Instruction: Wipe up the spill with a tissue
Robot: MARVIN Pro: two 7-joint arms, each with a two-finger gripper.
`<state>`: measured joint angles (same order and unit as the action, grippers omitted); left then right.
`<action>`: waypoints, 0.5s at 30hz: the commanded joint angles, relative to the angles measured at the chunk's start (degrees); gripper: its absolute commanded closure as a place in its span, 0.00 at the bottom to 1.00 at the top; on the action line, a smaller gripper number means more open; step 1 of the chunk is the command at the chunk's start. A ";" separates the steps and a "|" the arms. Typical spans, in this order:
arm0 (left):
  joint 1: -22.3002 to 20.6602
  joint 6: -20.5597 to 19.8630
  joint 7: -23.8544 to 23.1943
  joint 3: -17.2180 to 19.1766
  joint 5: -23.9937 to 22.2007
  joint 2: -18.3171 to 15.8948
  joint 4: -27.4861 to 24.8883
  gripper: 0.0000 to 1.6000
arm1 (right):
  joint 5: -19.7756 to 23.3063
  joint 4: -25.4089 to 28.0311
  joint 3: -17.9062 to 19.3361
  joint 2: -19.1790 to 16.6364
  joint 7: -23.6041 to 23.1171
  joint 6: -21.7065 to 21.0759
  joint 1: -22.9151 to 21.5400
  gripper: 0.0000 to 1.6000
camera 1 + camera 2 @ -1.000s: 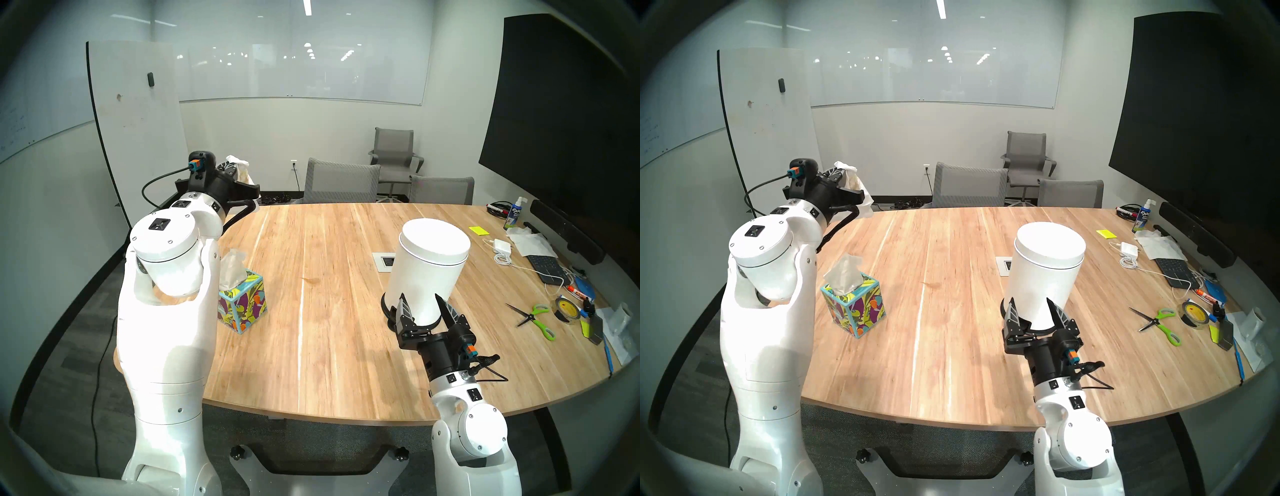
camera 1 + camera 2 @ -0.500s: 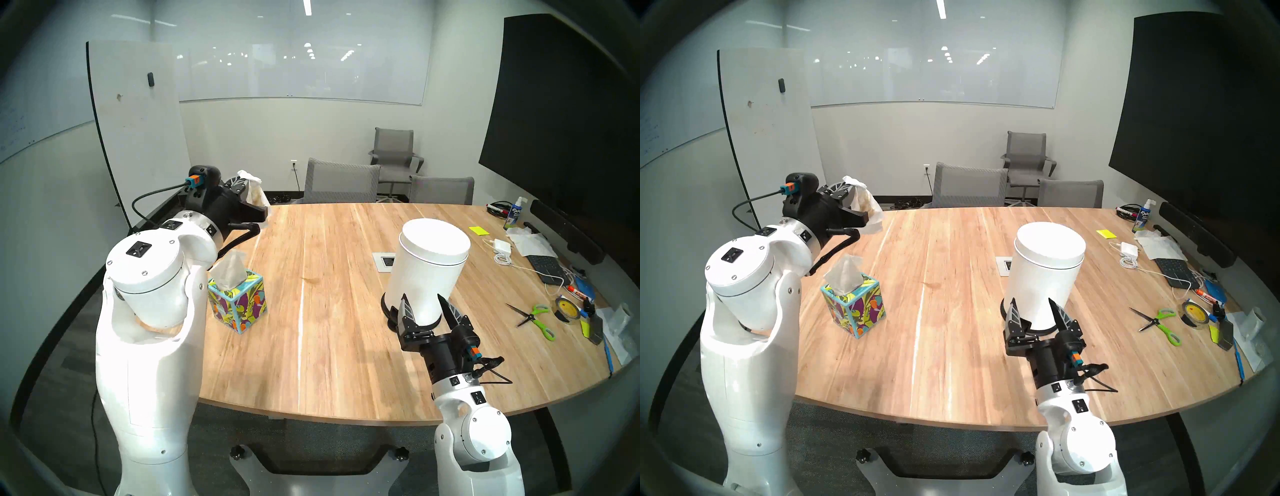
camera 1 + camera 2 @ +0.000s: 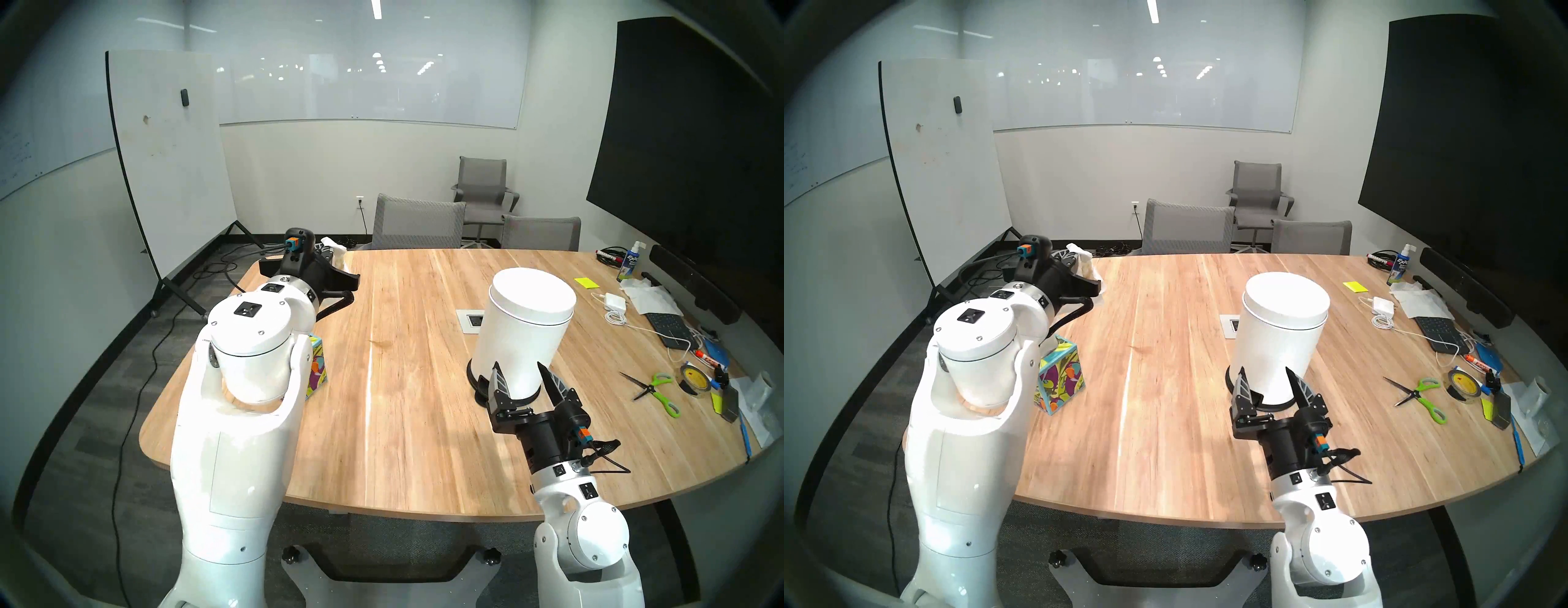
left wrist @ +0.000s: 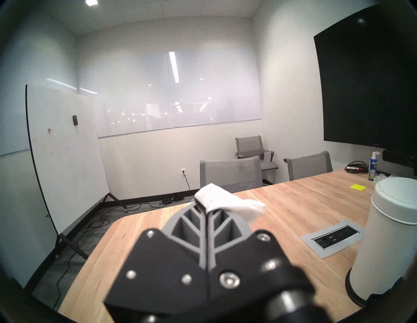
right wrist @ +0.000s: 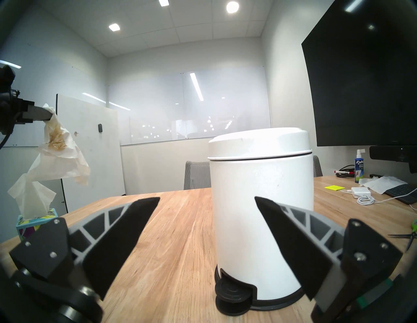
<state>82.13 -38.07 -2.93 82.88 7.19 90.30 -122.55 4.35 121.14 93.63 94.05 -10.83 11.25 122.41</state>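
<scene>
My left gripper [image 3: 329, 256] [image 4: 206, 208] is shut on the tissue [image 3: 336, 249] [image 3: 1082, 262], held in the air over the table's far left corner. In the right wrist view the tissue [image 5: 61, 153] hangs crumpled from the fingertips with a brown stain on it. The spill [image 3: 380, 342] [image 3: 1142, 349] shows only as a faint brown smear at mid-table. My right gripper [image 3: 524, 379] [image 5: 207, 199] stands open close in front of a white pedal bin [image 3: 524, 327] [image 5: 259, 203], its fingers on either side of the bin's lower part without touching it.
The leaf-print tissue box [image 3: 1059, 373] [image 5: 36, 223] sits on the left, partly behind my left elbow. A socket plate [image 3: 471, 320] lies left of the bin. Scissors [image 3: 655, 388], tape, a keyboard and cables crowd the right edge. Grey chairs [image 3: 418, 223] stand behind the table.
My left arm has swung right and lower, carrying the tissue from beyond the table's left edge to over its far left corner. Its elbow now covers most of the tissue box. The right arm barely moved.
</scene>
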 commanded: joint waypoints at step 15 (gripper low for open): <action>10.92 8.10 -6.98 10.15 -5.48 -5.03 -9.86 1.00 | -0.05 1.57 0.08 -0.17 -0.09 0.15 -0.37 0.00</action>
<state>89.75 -33.61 -7.88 90.74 3.05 86.95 -131.14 4.35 121.21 93.63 94.02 -10.84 11.24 122.30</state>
